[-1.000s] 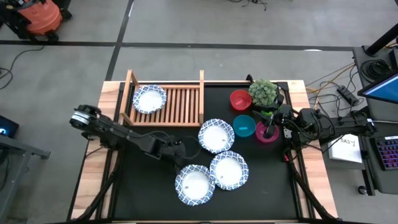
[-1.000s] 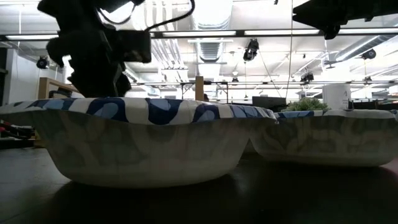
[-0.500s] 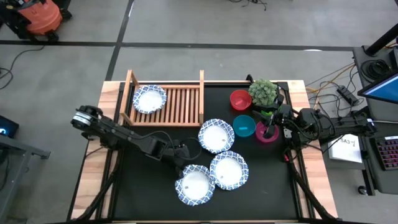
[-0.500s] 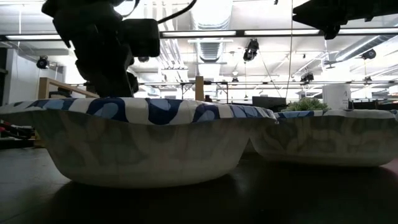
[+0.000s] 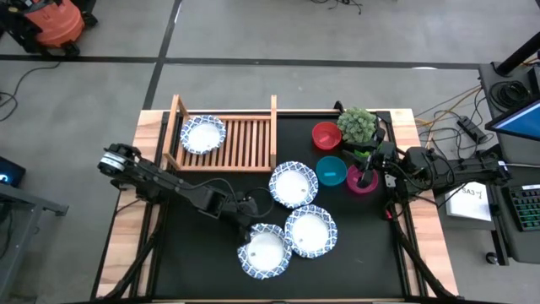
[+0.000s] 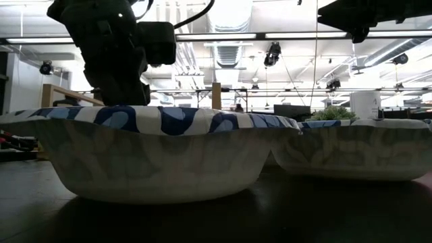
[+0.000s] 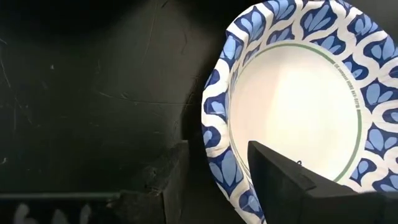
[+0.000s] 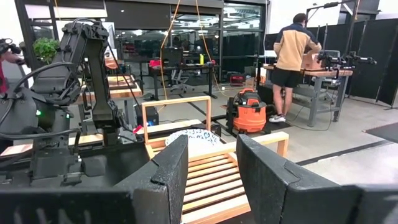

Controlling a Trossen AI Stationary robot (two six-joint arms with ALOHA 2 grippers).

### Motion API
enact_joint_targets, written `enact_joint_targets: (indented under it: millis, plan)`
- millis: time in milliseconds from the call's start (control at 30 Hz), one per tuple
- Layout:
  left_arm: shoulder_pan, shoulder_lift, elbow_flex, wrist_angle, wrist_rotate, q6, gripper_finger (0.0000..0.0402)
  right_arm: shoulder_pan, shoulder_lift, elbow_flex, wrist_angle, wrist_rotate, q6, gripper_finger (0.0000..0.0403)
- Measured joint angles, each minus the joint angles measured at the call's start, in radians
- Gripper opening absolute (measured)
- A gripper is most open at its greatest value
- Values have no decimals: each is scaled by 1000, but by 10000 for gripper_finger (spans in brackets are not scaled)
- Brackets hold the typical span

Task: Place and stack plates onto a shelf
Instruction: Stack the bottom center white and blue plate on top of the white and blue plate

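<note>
Left gripper straddles the rim of front plate, fingers apart; right gripper waits open.

In the left wrist view the plate runs off the picture's edge, and one dark finger covers part of its rim, so whether the fingers touch it cannot be told. In the low view the nearest plate fills the foreground and hides the table behind it, the shelf showing only as a bit of wood. In the right wrist view a plate on the shelf is half hidden behind the fingers.
</note>
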Motion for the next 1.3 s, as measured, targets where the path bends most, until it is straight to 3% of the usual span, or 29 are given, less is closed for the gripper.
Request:
enact_joint_targets:
  millis: [267,567,767,1067,1300]
  plan:
    - [-1,0,-86,157,13,-36,112,0,0,0,0,0,0,125]
    - [-2,0,-93,164,33,-46,17,0,0,0,0,0,0,125]
    - [1,-32,-93,120,34,-42,4,0,0,0,0,0,0,125]
    - [66,-309,-93,-115,29,25,0,0,0,0,0,0,0,125]
    - [252,-567,-50,-446,-75,86,0,0,0,0,0,0,0,125]
